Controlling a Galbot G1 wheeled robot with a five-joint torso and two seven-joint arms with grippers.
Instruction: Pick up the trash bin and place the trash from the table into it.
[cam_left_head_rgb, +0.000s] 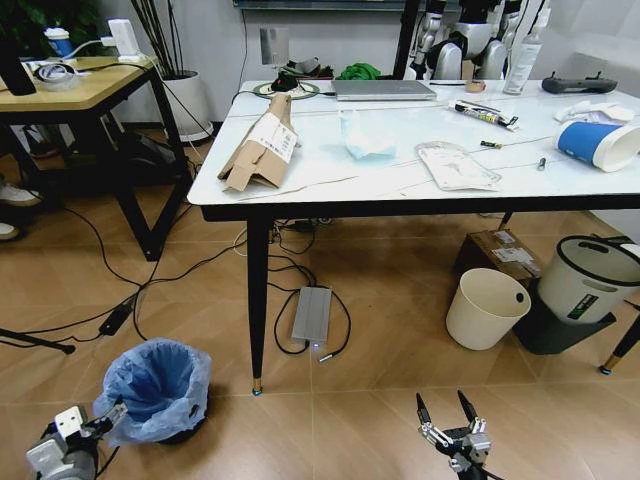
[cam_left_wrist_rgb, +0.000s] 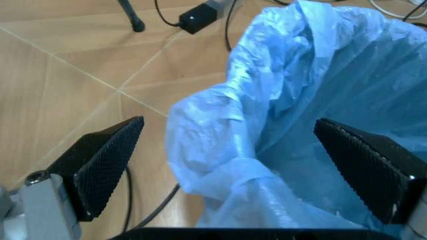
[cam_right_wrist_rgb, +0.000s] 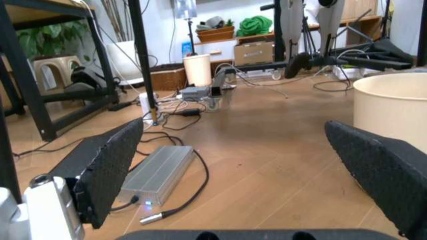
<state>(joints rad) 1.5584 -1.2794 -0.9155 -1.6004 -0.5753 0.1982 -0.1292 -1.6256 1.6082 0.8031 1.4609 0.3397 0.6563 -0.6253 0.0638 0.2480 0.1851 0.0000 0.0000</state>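
Left gripper (cam_left_head_rgb: 112, 412) is seen low at the floor, jaws spread wide, straddling the near rim of the trash bin (cam_left_head_rgb: 155, 388); nothing gripped. In the left wrist view the left gripper (cam_left_wrist_rgb: 230, 165) has one pad outside the blue bag and the other over the bin's opening; bag folds lie between them. Whether a pad touches the bag cannot be told.

Right gripper (cam_left_head_rgb: 447, 409) is held low over bare floor, jaws open, empty. From the right wrist view a silver power brick (cam_right_wrist_rgb: 157, 173) with cable and the cream bucket (cam_right_wrist_rgb: 393, 107) are seen ahead at floor level.

Bin stands on the floor beside the desk (cam_left_head_rgb: 330, 185) leg. Trash is on the desk: cardboard box (cam_left_head_rgb: 262, 148), white packet (cam_left_head_rgb: 455, 165), blue cup (cam_left_head_rgb: 597, 144).
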